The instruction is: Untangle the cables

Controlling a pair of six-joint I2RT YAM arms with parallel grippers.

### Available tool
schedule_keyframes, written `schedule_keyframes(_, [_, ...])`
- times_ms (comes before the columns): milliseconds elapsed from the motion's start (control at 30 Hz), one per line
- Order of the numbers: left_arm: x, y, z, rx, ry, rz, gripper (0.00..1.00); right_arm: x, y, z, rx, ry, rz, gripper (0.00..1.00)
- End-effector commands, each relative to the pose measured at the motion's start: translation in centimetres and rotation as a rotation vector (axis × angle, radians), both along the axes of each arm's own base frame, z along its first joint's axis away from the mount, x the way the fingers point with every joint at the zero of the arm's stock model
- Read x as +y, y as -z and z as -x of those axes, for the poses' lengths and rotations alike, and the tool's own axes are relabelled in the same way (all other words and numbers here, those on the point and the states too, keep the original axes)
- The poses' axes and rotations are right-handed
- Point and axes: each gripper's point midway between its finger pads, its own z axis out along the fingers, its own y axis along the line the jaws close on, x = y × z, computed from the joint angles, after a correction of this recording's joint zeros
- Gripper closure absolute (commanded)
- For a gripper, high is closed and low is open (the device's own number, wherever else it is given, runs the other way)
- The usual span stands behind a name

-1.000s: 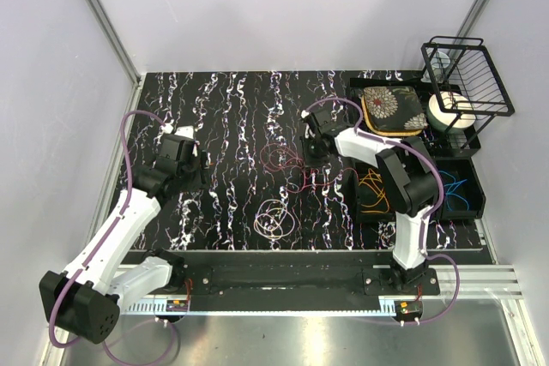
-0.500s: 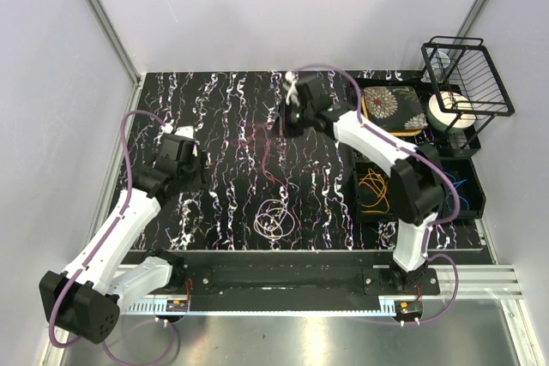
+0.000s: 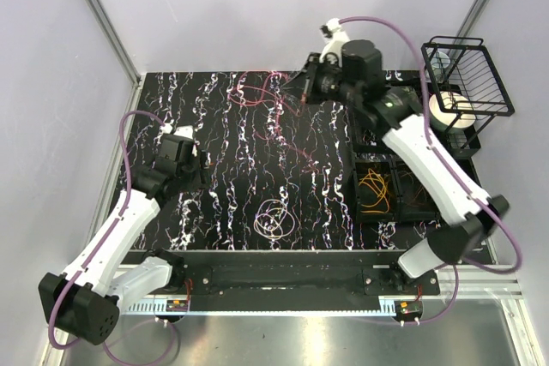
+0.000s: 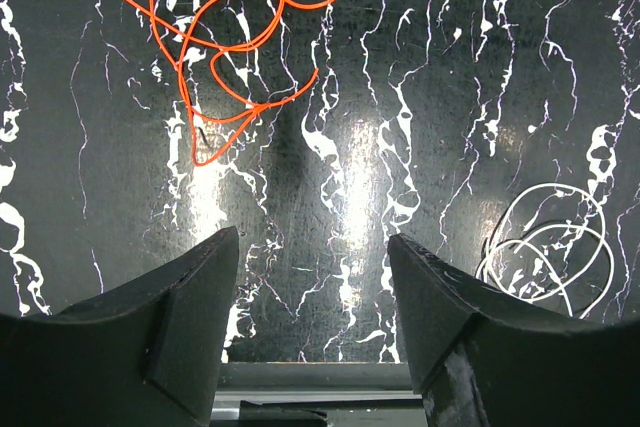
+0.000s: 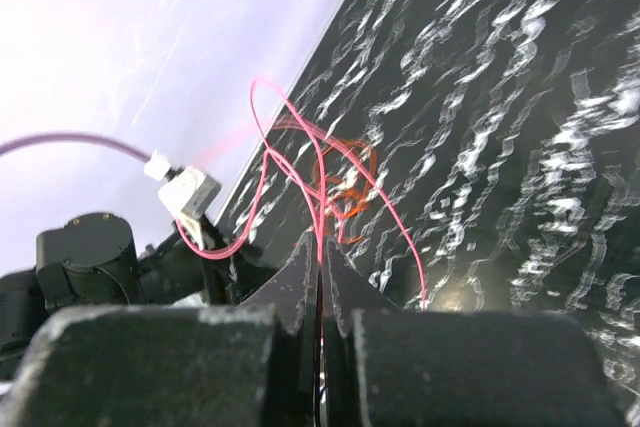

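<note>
The right claw (image 5: 320, 265) is shut tight on the thin pink cable (image 5: 320, 212). In one second it rose from the table's middle to the far edge. The thin orange cable (image 4: 232, 47) stayed on the table, so they seem separated.

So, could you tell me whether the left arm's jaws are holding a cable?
No, the left wrist view shows the jaws standing apart with only bare table between them, the orange cable lying clear ahead.
</note>
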Motion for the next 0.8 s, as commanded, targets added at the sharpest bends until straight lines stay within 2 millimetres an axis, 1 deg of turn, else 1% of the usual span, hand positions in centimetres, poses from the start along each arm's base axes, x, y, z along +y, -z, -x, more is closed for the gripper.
schedule_keyframes(0, [-0.2, -1.3, -0.9, -0.07, 0.001, 0.012, 0.36, -5.4, -3.8, 1.1, -0.109, 0.213, 0.05, 1.0])
schedule_keyframes(33, [-0.3, -1.3, -0.9, -0.068, 0.004, 0.013, 0.36, -6.3, -3.4, 1.3, -0.101, 0.239, 0.073, 1.0])
schedule_keyframes(67, [-0.3, -1.2, -0.9, -0.066, 0.004, 0.015, 0.35, -7.3, -3.4, 1.3, -0.115, 0.282, 0.096, 1.0])
schedule_keyframes(100, [-0.3, -1.2, -0.9, -0.066, 0.004, 0.015, 0.35, -9.0, -4.1, 1.5, -0.136, 0.347, 0.104, 1.0])
schedule_keyframes(133, [-0.3, -1.2, -0.9, -0.065, 0.005, 0.013, 0.36, -10.1, -3.3, 1.6, -0.124, 0.379, 0.134, 1.0])
schedule_keyframes(167, [-0.3, -1.2, -0.9, -0.066, 0.006, 0.015, 0.36, -11.3, -3.0, 1.5, -0.122, 0.435, 0.16, 1.0])
schedule_keyframes(200, [-0.4, -1.3, -0.9, -0.067, 0.007, 0.016, 0.35, -12.4, -3.0, 2.1, -0.119, 0.459, 0.172, 1.0])
schedule_keyframes(233, [-0.4, -1.3, -0.9, -0.067, 0.011, 0.016, 0.35, -13.3, -2.2, 2.2, -0.108, 0.483, 0.194, 1.0])
schedule_keyframes(267, [-0.4, -1.3, -0.9, -0.067, 0.008, 0.016, 0.36, -14.3, -1.9, 2.2, -0.104, 0.522, 0.212, 1.0])
schedule_keyframes(300, [-0.4, -1.2, -0.8, -0.064, 0.011, 0.016, 0.36, -15.2, -2.0, 2.7, -0.106, 0.541, 0.209, 1.0])
schedule_keyframes(333, [-0.5, -1.3, -0.9, -0.068, 0.013, 0.017, 0.35, -15.8, -0.9, 2.9, -0.085, 0.552, 0.231, 1.0])
schedule_keyframes(367, [-0.5, -1.3, -0.9, -0.069, 0.013, 0.017, 0.35, -16.8, -0.5, 2.9, -0.075, 0.583, 0.235, 1.0])
schedule_keyframes(400, [-0.5, -1.2, -0.8, -0.066, 0.012, 0.017, 0.35, -17.7, -0.8, 3.5, -0.08, 0.599, 0.226, 1.0])
schedule_keyframes(433, [-0.6, -1.2, -0.8, -0.067, 0.016, 0.017, 0.36, -18.2, 0.4, 3.7, -0.057, 0.609, 0.245, 1.0])
schedule_keyframes(467, [-0.6, -1.3, -0.8, -0.067, 0.018, 0.017, 0.35, -19.2, 0.7, 3.7, -0.049, 0.634, 0.25, 1.0])
schedule_keyframes(500, [-0.7, -1.3, -0.8, -0.068, 0.019, 0.017, 0.35, -19.8, 0.8, 4.2, -0.046, 0.647, 0.25, 1.0])
schedule_keyframes(533, [-0.7, -1.3, -0.8, -0.067, 0.018, 0.018, 0.36, -20.4, 1.7, 4.3, -0.03, 0.658, 0.265, 1.0])
schedule_keyframes(600, [-0.7, -1.2, -0.7, -0.064, 0.022, 0.016, 0.36, -21.6, 2.2, 4.8, -0.018, 0.689, 0.279, 1.0])
schedule_keyframes(633, [-0.7, -1.2, -0.7, -0.064, 0.024, 0.016, 0.36, -22.1, 3.1, 5.0, -0.003, 0.702, 0.296, 1.0])
schedule_keyframes(700, [-0.8, -1.2, -0.6, -0.064, 0.026, 0.016, 0.36, -23.2, 3.6, 5.5, 0.006, 0.732, 0.311, 1.0])
schedule_keyframes(733, [-0.9, -1.2, -0.7, -0.068, 0.028, 0.016, 0.36, -23.5, 4.5, 5.6, 0.023, 0.741, 0.328, 1.0])
schedule_keyframes(767, [-0.9, -1.2, -0.6, -0.067, 0.031, 0.014, 0.36, -24.0, 4.8, 5.8, 0.028, 0.762, 0.336, 1.0])
